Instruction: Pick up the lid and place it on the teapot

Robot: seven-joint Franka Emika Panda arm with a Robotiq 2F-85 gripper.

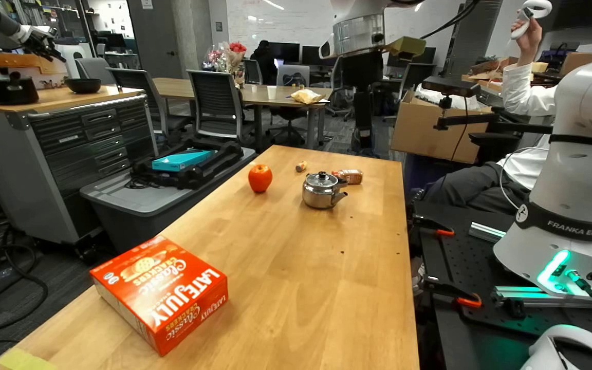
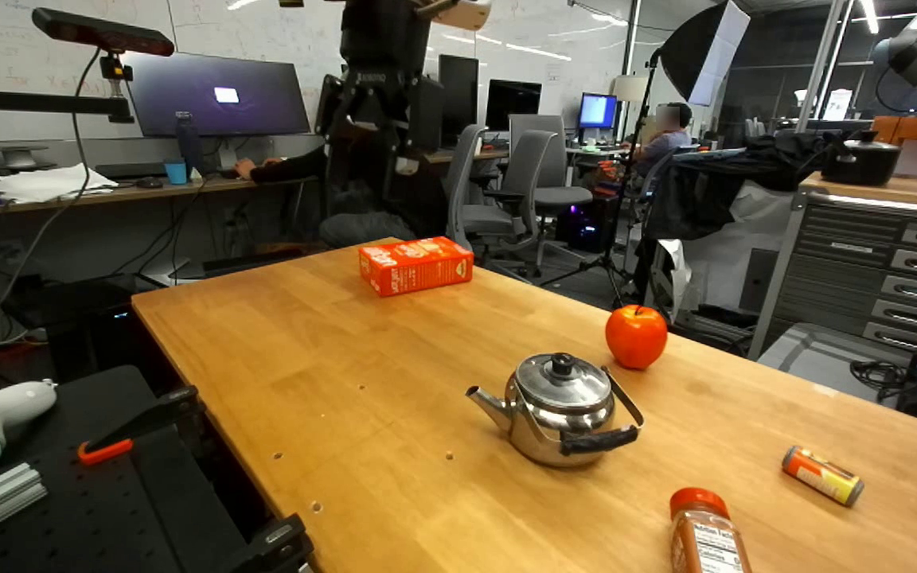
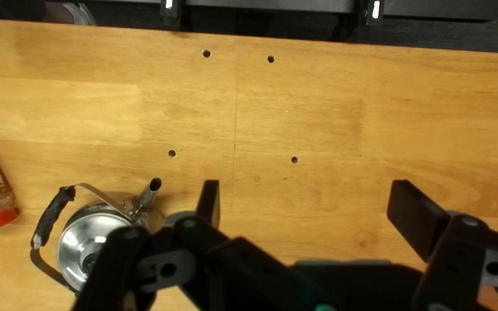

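The small steel teapot (image 1: 318,197) stands upright on the wooden table in both exterior views (image 2: 542,436). The silver lid (image 2: 560,382) with its black knob sits on top of the teapot; it also shows in an exterior view (image 1: 321,179). The handle is folded down to the side away from the spout. In the wrist view the teapot (image 3: 146,198) and lid (image 3: 80,242) are at lower left, partly hidden by a finger. My gripper (image 3: 303,185) is open and empty, high above the table and to one side of the teapot; it also shows in an exterior view (image 2: 371,135).
A red apple-like fruit (image 2: 636,337) stands near the teapot. A spice bottle (image 2: 709,541) and a small orange-yellow cylinder (image 2: 823,476) lie near the handle side. An orange cracker box (image 1: 162,293) lies toward the opposite table end. The robot base (image 1: 563,246) stands beside the table.
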